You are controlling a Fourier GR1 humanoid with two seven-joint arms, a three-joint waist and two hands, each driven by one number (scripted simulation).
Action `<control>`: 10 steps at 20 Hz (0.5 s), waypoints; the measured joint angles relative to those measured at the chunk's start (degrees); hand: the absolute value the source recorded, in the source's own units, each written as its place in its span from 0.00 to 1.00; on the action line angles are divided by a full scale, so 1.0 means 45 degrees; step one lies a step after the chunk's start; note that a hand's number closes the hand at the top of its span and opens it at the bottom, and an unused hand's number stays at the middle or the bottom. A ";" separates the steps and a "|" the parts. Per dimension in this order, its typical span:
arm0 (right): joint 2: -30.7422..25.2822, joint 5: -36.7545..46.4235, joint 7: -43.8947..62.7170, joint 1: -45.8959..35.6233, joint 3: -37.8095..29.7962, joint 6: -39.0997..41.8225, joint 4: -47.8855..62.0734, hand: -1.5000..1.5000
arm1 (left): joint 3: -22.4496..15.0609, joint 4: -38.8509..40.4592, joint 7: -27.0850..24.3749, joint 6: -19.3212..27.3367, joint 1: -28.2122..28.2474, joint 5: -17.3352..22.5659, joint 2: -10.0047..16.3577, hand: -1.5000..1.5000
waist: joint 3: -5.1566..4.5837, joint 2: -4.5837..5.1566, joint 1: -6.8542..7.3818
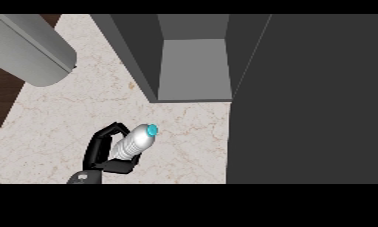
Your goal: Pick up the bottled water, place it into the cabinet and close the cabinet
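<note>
the left hand [100, 147] shows at the lower left of the head view, its black fingers [105, 130] curled round the bottled water [130, 144] and clamped on it, one arching over the bottle's left side and another hooked under its lower end. the bottle is tilted, its light blue cap [152, 130] pointing up and to the right, towards the cabinet [193, 68]. whether it touches the marbled bench [59, 116] or hangs above it cannot be told. the cabinet stands open, its grey inside bare, well apart from the bottle. its dark door [310, 101] fills the right side of the view. a large grey rounded cylinder [33, 46] lies across the upper left corner.
</note>
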 measured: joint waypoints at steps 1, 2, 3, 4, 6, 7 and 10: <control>-0.0016 0.0003 0.0010 -0.0059 0.0002 -0.0021 0.0009 0.00 | -0.0190 -0.0084 0.0093 0.0082 -0.0030 0.0067 -0.0180 1.00 | -0.0012 0.0006 0.0013; -0.0026 0.0013 -0.0074 -0.0059 0.0015 -0.0047 0.0017 0.00 | -0.0360 -0.0209 0.0230 0.0147 -0.0071 0.0139 -0.0380 1.00 | -0.0033 0.0010 0.0011; -0.0042 0.0021 -0.0145 0.0012 0.0025 -0.0080 0.0030 0.00 | -0.0481 -0.0338 0.0410 0.0127 -0.0159 0.0171 -0.0551 1.00 | -0.0052 0.0016 0.0005; -0.0089 0.0025 -0.0218 0.0019 0.0000 -0.0063 0.0044 0.00 | -0.0705 -0.0452 0.0565 0.0151 -0.0239 0.0355 -0.0685 1.00 | -0.0066 0.0020 -0.0002; -0.0215 0.0010 -0.0308 0.0043 -0.0100 -0.0032 0.0025 0.00 | -0.1349 -0.0645 0.0760 0.0227 -0.0349 0.0933 -0.0872 1.00 | -0.0090 0.0028 -0.0028; -0.0247 0.0009 -0.0327 0.0057 -0.0089 -0.0034 0.0029 0.00 | -0.1728 -0.0860 0.0961 0.0339 -0.0440 0.1294 -0.0937 1.00 | -0.0098 0.0026 -0.0037; -0.0304 0.0052 -0.0555 0.0148 -0.0125 -0.0070 0.0094 0.00 | -0.2623 -0.1653 0.1949 0.0830 -0.0742 0.2141 -0.1060 1.00 | -0.0108 0.0023 -0.0046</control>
